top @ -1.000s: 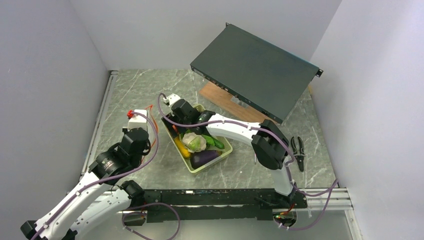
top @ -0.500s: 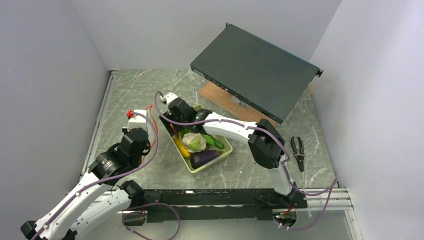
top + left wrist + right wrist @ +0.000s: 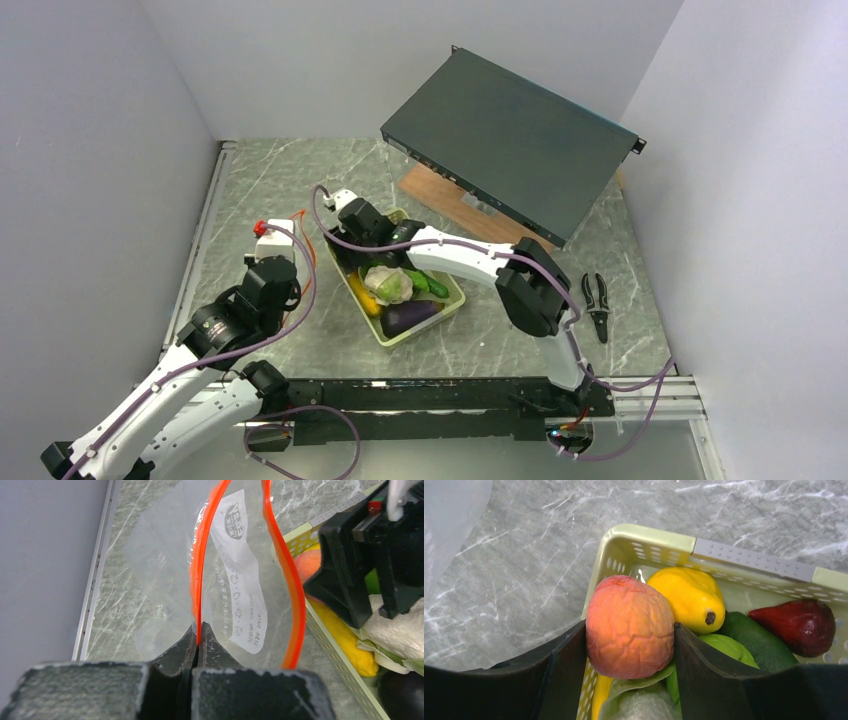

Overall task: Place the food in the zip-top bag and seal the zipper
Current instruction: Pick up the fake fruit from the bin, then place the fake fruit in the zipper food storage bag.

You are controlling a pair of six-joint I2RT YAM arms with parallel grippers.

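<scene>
R gripper [image 3: 629, 630] is clenched on the peach [image 3: 624, 605], one pad on each flank, at the far-left corner of the basket [image 3: 649, 534]. L gripper [image 3: 198, 639] is pinched tight on the zipper [image 3: 196, 605] of the zip-top bag [image 3: 160, 565]. The bag hangs just left of the basket w/ its mouth gaping as a narrow loop.

To do this step well: lift the peach straight up til it clears the basket wall. Then carry it left and come in along the length of the loop, not across it; the opening looks barely wider than the fruit. Let go only once it's well inside, since the film is floppy and L holds one lip only.

Round about: corn [image 3: 686, 597], cauliflower [image 3: 388, 284], eggplant [image 3: 408, 317] and green pieces [image 3: 744, 640] crowd the basket beside the peach. There's also a dark red piece [image 3: 801, 625], maybe a pepper, hard to tell. Behind the basket sits a black rack unit [image 3: 510, 140] on a wood board [image 3: 430, 190]; pliers [image 3: 597, 303] lie well right of it. In the way: basket rim, and L arm's purple cable [image 3: 313, 283] near the bag
</scene>
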